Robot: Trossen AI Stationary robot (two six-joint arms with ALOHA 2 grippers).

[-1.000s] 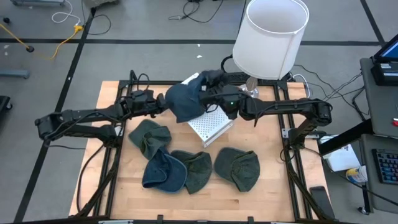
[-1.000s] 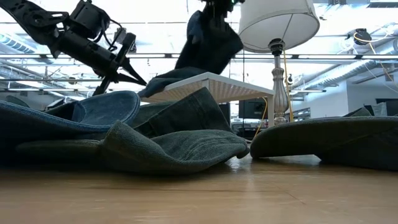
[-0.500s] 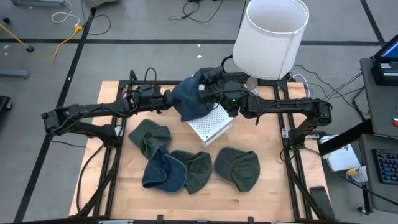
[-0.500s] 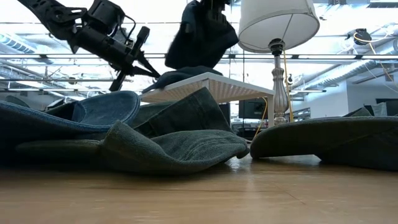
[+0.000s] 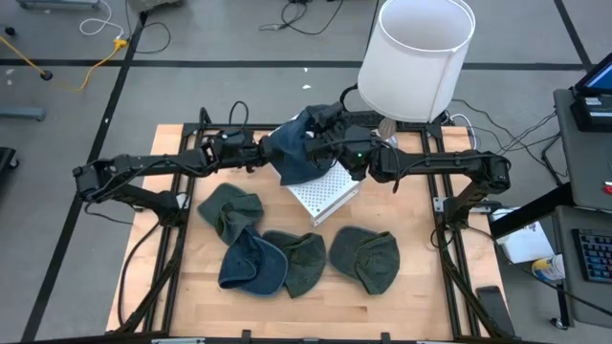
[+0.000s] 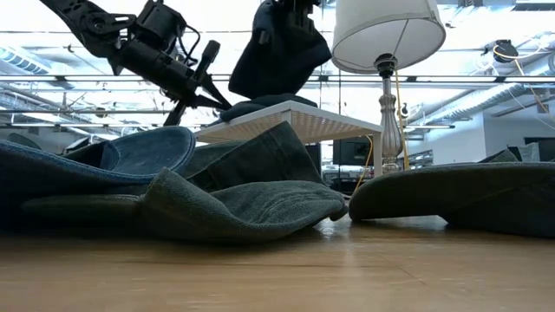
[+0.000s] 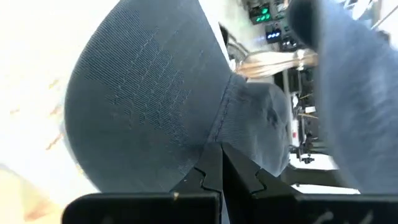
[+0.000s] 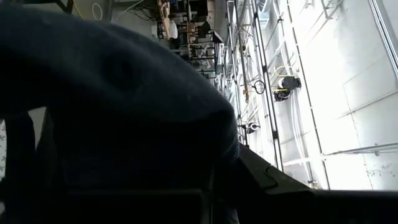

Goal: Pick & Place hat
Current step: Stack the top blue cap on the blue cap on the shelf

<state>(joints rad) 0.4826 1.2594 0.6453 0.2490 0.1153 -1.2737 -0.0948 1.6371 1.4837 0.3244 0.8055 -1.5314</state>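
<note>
Observed a dark blue hat (image 5: 292, 153) raised above the white rack (image 5: 325, 194) at the table's (image 5: 172, 287) far middle. Hung from the right gripper (image 5: 320, 134), fingers clamped on its upper fabric; crown draped down, lower edge above a second dark blue hat on the rack top in the low view. Noted the left gripper (image 5: 260, 153) at the second hat's left edge, fingers fully closed, tips pressed together against the brim seam; could not tell whether fabric was pinched between them. Found four more hats lying on the table nearer the camera: one olive (image 5: 229, 210), one blue (image 5: 251, 268), two olive (image 5: 304, 263) (image 5: 365, 258). Recorded a white lamp (image 5: 418, 57) beyond the right arm.
</note>
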